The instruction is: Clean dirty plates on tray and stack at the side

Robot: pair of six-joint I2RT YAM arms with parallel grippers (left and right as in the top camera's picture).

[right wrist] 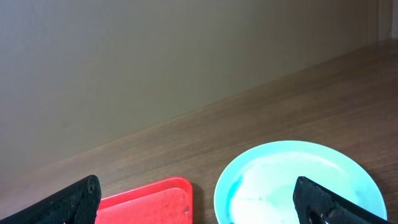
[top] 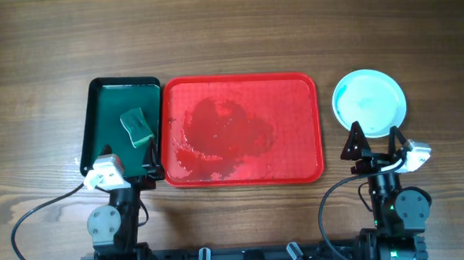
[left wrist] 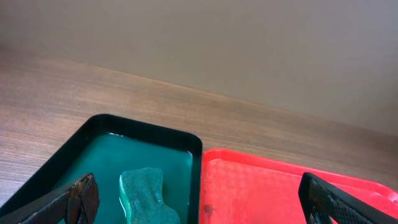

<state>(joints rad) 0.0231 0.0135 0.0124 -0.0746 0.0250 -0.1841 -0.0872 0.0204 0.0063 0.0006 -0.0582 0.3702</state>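
The red tray [top: 304, 166] lies in the middle of the table with wet smears and no plates on it; it also shows in the left wrist view [left wrist: 261, 186] and the right wrist view [right wrist: 149, 199]. A pale blue plate [top: 370, 102] lies on the wood right of the tray, and whether others lie under it cannot be told; in the right wrist view [right wrist: 292, 180] it has a faint teal trace. My left gripper [top: 131, 164] is open and empty over the near end of the dark green tray. My right gripper [top: 375, 143] is open and empty just in front of the plate.
A dark green tray [top: 104, 112] left of the red one holds teal water and a green sponge [top: 137, 126], also seen in the left wrist view [left wrist: 144, 196]. Bare wooden table lies behind and to both sides.
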